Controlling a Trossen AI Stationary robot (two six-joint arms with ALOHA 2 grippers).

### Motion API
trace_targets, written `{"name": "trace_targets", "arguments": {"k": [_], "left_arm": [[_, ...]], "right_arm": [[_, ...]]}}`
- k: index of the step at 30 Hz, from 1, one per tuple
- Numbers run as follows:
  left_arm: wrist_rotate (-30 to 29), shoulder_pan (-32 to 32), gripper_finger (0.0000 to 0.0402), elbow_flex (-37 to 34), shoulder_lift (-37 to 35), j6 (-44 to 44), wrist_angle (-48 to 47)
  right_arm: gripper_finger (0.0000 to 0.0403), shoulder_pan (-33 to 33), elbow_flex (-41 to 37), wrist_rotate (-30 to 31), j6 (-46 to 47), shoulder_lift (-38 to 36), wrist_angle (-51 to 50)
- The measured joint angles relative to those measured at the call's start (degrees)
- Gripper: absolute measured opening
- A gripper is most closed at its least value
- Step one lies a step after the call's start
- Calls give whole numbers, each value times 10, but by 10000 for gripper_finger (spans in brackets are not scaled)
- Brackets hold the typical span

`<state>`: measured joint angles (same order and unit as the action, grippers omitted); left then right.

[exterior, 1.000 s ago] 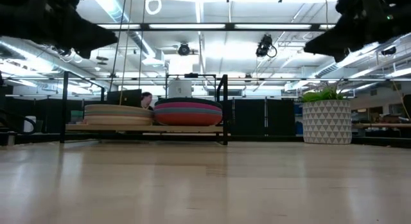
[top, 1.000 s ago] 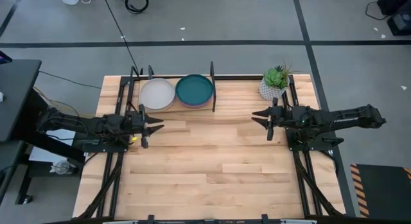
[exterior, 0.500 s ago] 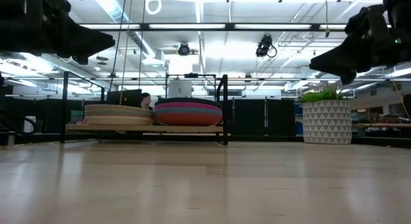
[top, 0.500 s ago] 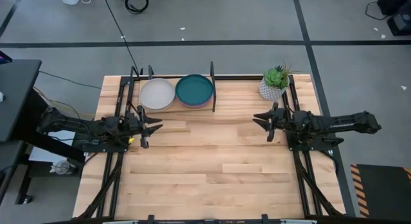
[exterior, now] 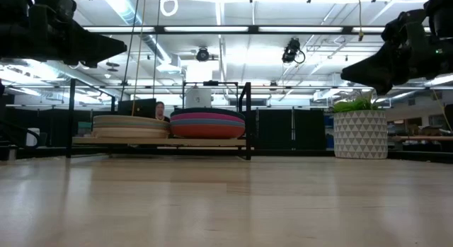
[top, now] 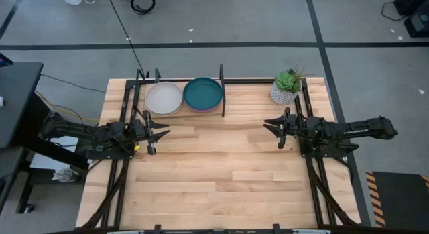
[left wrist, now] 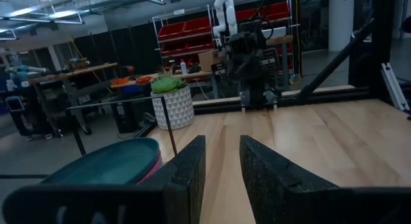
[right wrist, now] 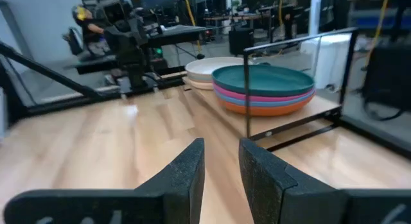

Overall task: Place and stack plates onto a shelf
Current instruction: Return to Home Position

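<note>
Okay, left gripper: fingers a narrow gap apart, clamped on nothing. It hovers above the table on its left side and points inward. Right gripper: same, fingers slightly apart, empty, on the right side and facing the left one, well apart from it.

Any lettering on the red bins beyond the table is too small for me to read.

The shelf sits at the far edge, left of centre, nearer my left arm. It carries two stacks side by side. The left stack is topped by the cream-white plate. The right stack is topped by the dark teal plate, with the pink plate, blue plate and rust-orange plate under it.

A potted plant in a white patterned pot stands at the far right, just beyond the right gripper. A person partly shows behind the shelf.
</note>
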<state>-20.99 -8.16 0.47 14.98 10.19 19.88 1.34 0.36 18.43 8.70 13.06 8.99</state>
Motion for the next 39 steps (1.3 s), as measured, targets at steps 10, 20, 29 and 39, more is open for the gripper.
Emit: {"name": "trace_targets", "arguments": {"k": [10,20,29,39], "left_arm": [[0,0,103,0,0,-5,0],[0,0,103,0,0,-5,0],[0,0,103,-1,0,-5,0],[0,0,103,-1,0,-5,0]], "right_arm": [[103,0,0,75,-41,0,0],[104,0,0,73,-73,0,0],[105,0,0,72,-74,0,0],[105,0,0,72,-74,0,0]]}}
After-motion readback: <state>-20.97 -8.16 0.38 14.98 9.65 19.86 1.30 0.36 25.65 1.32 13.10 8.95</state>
